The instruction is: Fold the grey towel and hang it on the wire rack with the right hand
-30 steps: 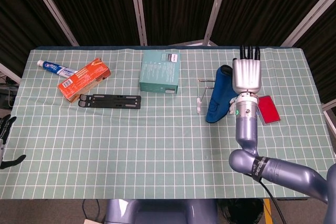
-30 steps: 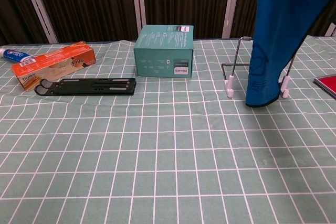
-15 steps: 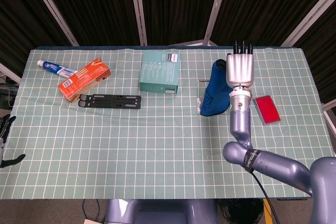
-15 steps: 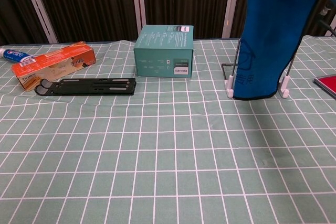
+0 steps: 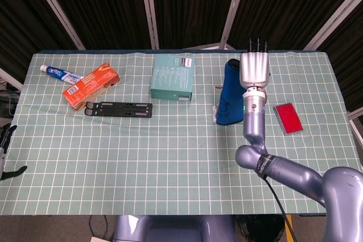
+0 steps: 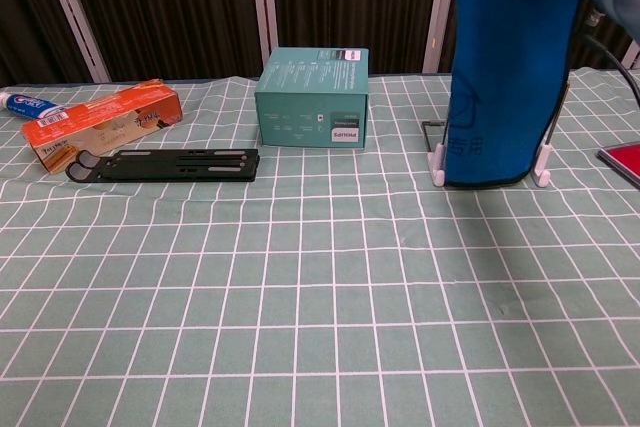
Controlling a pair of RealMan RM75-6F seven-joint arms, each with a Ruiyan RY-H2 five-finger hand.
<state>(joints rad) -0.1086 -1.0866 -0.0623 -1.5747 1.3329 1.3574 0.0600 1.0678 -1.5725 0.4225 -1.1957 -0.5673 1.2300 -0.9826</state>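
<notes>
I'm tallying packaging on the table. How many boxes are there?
2. A teal box stands near the back middle, left of the wire rack. An orange box lies at the back left, beside the toothpaste tube. None seems hidden.

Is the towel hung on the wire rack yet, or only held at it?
Only held at it: towel hangs from the right hand at the wire rack.

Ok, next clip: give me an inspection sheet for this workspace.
Surface: table under green checked cloth.
Job's things: blue towel hanging from right hand at wire rack; no grey one seen.
Clutter: teal box, orange carton, toothpaste tube, black stand, red item.
Hands: right hand holding towel; left hand at the table's edge, holding nothing.
Cables: black cable by right arm.
Surroundings: dark curtains.
</notes>
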